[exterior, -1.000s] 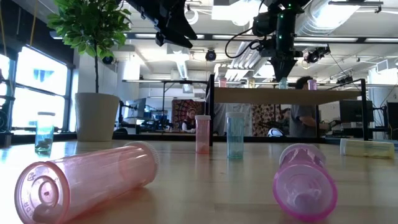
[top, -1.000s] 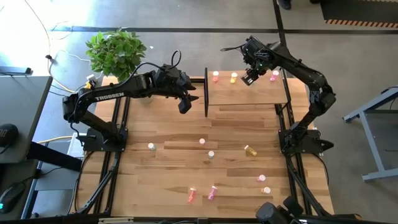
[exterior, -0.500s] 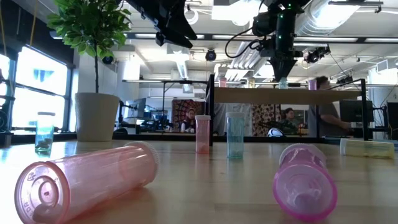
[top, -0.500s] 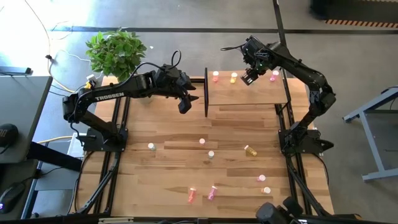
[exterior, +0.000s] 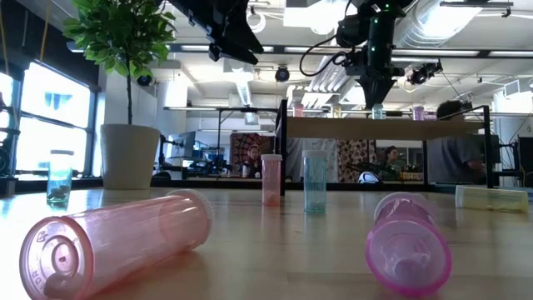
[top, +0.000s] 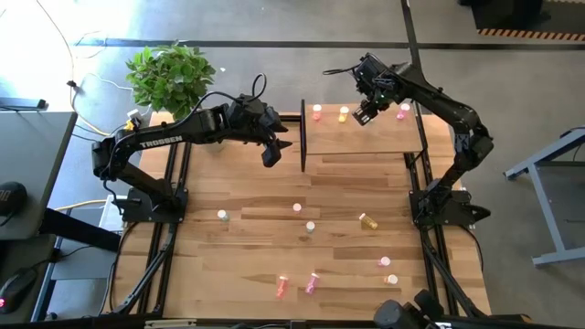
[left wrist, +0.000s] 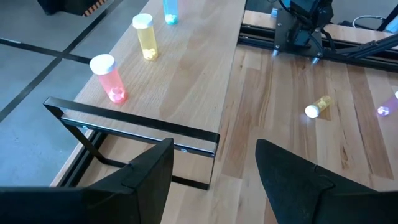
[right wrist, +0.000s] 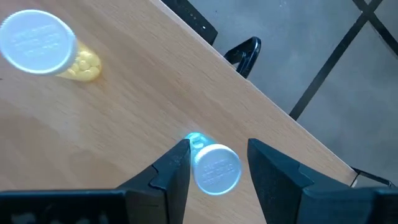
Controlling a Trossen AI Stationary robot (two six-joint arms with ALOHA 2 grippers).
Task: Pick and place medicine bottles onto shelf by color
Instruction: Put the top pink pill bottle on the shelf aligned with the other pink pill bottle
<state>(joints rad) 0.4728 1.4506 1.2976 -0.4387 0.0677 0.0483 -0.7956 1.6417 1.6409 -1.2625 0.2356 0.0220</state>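
Note:
The shelf [top: 366, 142], a light-wood board on a black frame, stands at the table's far side. On it stand a red-pink bottle [top: 317, 112], a yellow one [top: 344, 113] and a magenta one [top: 403, 111]. A pale blue bottle with a white cap [right wrist: 216, 168] stands between them, and my right gripper [right wrist: 217, 152] is part open around it from above. My left gripper [top: 271, 155] hangs open and empty in the air, just off the shelf's left end. Several more bottles stand or lie on the near table, among them a lying yellow one [top: 368, 221]. My right gripper has the pale blue bottle between its two fingers, one on either side of its top end at the white cap [right wrist: 205, 163]. The fingers come steeply from above. The bottle stands upright with its base on the shelf board [exterior: 379, 114].
A potted plant [top: 169, 78] stands off the table's far left corner. Two pink bottles [exterior: 117, 242] [exterior: 406, 242] lie close to the table's near edge. The black end frame of the shelf [left wrist: 137, 121] is right before my left gripper.

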